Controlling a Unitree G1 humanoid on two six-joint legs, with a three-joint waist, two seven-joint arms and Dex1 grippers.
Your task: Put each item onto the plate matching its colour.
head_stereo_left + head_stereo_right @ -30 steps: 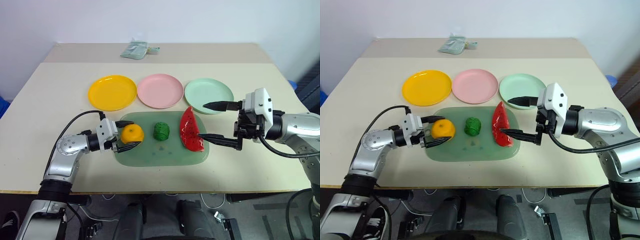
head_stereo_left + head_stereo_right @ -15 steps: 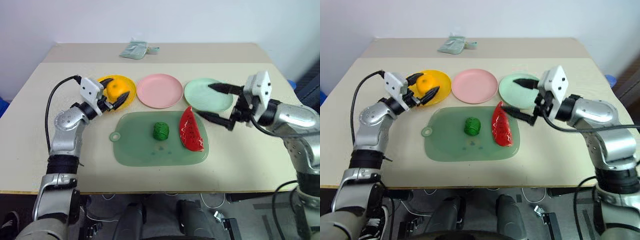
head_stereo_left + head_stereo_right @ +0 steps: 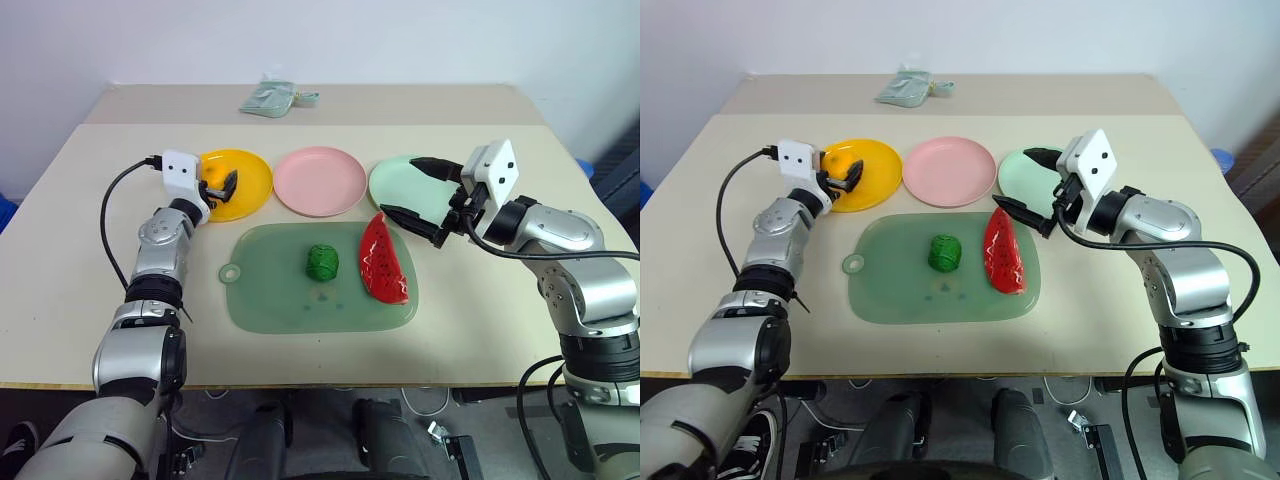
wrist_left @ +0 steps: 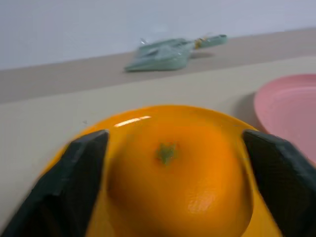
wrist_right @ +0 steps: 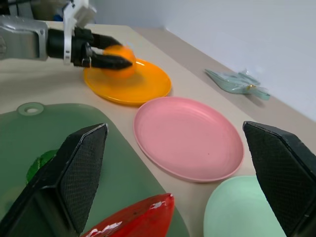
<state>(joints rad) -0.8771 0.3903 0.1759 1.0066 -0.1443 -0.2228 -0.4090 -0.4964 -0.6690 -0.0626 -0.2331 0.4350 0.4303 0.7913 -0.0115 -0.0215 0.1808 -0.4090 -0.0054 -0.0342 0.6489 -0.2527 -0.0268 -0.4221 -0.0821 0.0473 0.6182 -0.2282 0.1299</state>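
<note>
- While the left gripper (image 3: 843, 180) hangs over the yellow plate (image 3: 248, 185), its two black fingers are opening around the orange (image 4: 177, 173), one on each side.
- From the left wrist, the orange sits between the fingers (image 4: 81, 163) with its little green stem dot facing the camera, and the yellow plate shows under it. I cannot tell if the orange touches the plate.
- The right gripper (image 3: 420, 195) is over the near left edge of the mint plate (image 3: 395, 185). Its fingers are wide apart and hold nothing.
- One right finger is over the mint plate. The other is just past the top tip of the watermelon (image 3: 383, 262), not touching it.
- The watermelon lies on the right side of the green tray (image 3: 270, 300), red face up with black seeds.
- The dark green lump (image 3: 322, 262) sits in the middle of the tray, just left of the watermelon and apart from it.
- The pink plate (image 3: 320, 181) is between the yellow plate and the mint plate, with nothing on it.
- All three plates stand in a row behind the tray on the table (image 3: 80, 230).
- A small pale green packet (image 3: 272, 99) lies near the far edge of the table, well away from the plates.
</note>
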